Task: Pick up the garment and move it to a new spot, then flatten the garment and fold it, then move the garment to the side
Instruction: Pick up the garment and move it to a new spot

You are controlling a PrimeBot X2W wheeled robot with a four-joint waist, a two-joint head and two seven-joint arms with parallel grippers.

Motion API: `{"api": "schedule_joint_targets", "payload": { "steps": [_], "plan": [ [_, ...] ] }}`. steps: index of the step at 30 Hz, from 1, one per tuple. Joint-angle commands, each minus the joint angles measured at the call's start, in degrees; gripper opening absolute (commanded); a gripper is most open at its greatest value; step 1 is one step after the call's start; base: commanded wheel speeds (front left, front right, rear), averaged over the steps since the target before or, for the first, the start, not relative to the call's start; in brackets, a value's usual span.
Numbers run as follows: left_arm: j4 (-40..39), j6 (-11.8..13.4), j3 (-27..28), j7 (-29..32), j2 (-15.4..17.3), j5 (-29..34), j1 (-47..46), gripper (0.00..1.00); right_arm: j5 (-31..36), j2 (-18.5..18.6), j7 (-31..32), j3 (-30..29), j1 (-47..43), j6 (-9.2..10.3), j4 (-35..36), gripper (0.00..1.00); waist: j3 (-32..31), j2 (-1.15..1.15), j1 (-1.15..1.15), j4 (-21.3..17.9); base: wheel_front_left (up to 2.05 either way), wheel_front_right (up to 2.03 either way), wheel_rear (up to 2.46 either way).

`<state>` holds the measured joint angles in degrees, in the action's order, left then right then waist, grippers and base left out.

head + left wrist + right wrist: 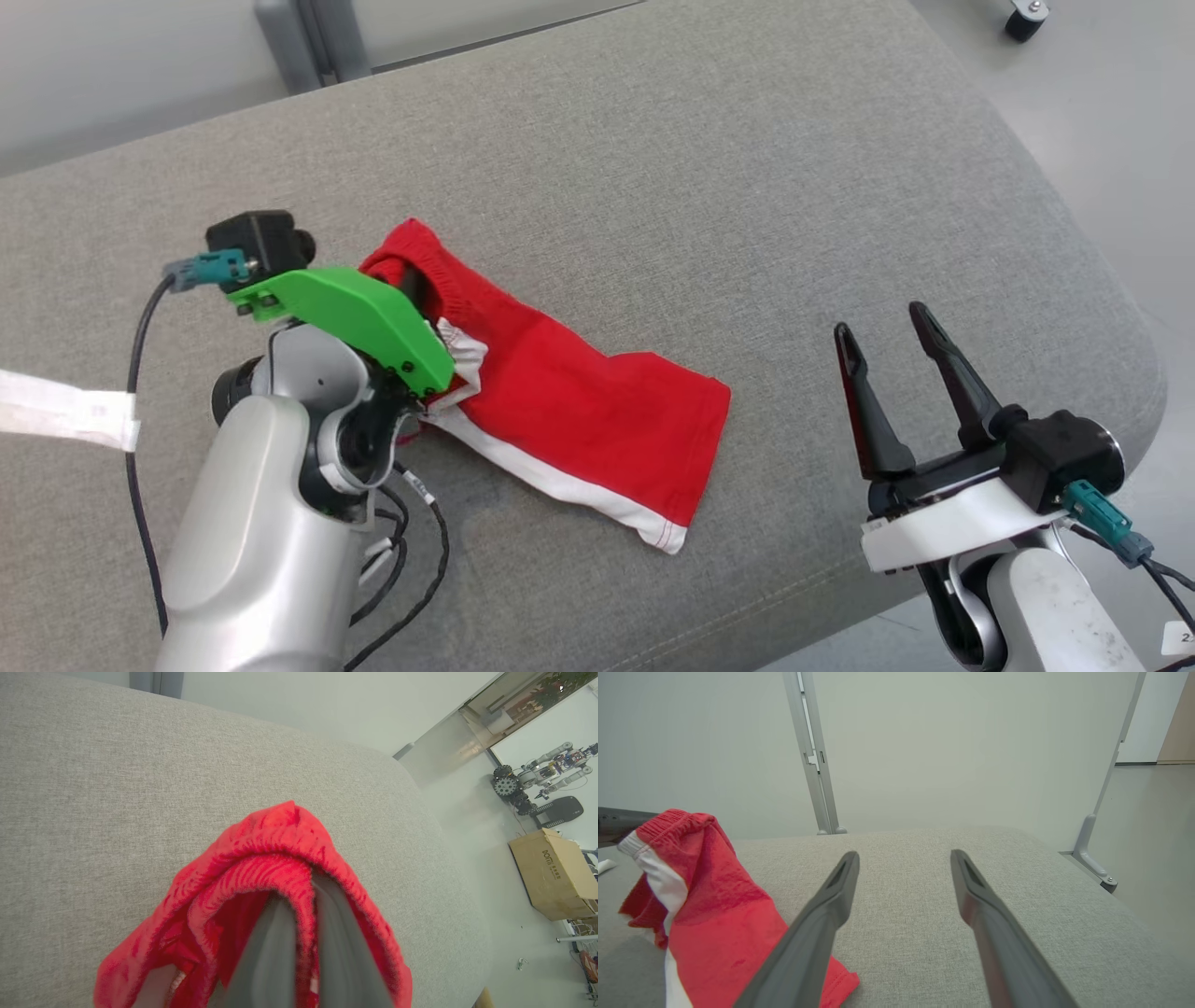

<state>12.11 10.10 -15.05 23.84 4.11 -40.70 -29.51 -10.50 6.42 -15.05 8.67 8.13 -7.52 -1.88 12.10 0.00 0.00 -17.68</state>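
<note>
Two long dark fingers of your left gripper [301, 891] are pinched together on the ribbed, elasticated waistband of the soft red cloth garment with white trim [579, 411]. That end stands up in a hood-like peak, while the rest slopes down to the surface, faintly creased. Your right gripper [881, 318] is spread wide and empty, well apart from the hem. All of it sits on a grey, coarse-woven upholstered cushion with rounded corners [653, 140]. Beyond it you see the smooth pale floor [1102, 112] and a brown cardboard box [551, 872].
</note>
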Motion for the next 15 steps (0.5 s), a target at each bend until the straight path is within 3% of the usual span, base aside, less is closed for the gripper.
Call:
{"api": "schedule_joint_targets", "payload": {
  "steps": [1, 8, 9, 11, 13, 14, 15],
  "plan": [
    [2.75, 0.17, 1.57, -1.2, 0.0, -1.6, -1.26, 0.0, -0.14, 0.37, -0.19, 0.24, -0.95, 0.06, -0.24, 1.0, -0.35, 0.0, 0.0, -0.4, 0.0, 0.0, 0.0],
    [14.42, -2.79, 3.38, -3.42, 1.4, -3.02, -2.74, 0.0, 0.38, 1.29, -0.19, 0.99, -1.68, 0.06, -0.22, 1.0, -1.06, 0.0, 0.0, 0.4, 0.0, 0.0, 0.0],
    [15.85, -3.25, 3.26, -3.8, 1.59, -2.86, -2.81, 0.06, 0.49, 1.44, -0.19, 1.1, -1.8, 0.06, -0.25, 1.0, -1.21, 0.0, 0.0, 0.72, 0.0, 0.0, 0.0],
    [18.2, -3.86, 3.22, -4.83, 1.93, -2.49, -2.85, 0.27, 0.59, 1.76, -0.19, 1.35, -1.88, 0.06, -0.28, 1.0, -1.53, 0.0, 0.0, 1.25, 0.0, 0.0, 0.0],
    [20.53, -4.7, 2.78, -5.58, 1.92, -2.17, -2.8, 0.27, 0.66, 2.12, -0.19, 1.33, -1.97, 0.06, -0.28, 1.0, -1.89, 0.0, 0.0, 1.87, 0.0, 0.0, 0.0],
    [21.42, -5.2, 2.57, -5.98, 1.81, -2.18, -2.89, 0.32, 0.69, 2.24, -0.19, 1.33, -2.03, 0.06, -0.25, 1.0, -2.09, 0.0, 0.0, 2.22, 0.0, 0.0, 0.0],
    [22.29, -5.6, 2.48, -6.43, 1.71, -2.13, -3.07, 0.44, 0.76, 2.35, -0.19, 1.41, -2.12, 0.06, -0.22, 1.0, -2.25, 0.0, 0.0, 2.54, 0.0, 0.0, 0.0]
  ]
}}
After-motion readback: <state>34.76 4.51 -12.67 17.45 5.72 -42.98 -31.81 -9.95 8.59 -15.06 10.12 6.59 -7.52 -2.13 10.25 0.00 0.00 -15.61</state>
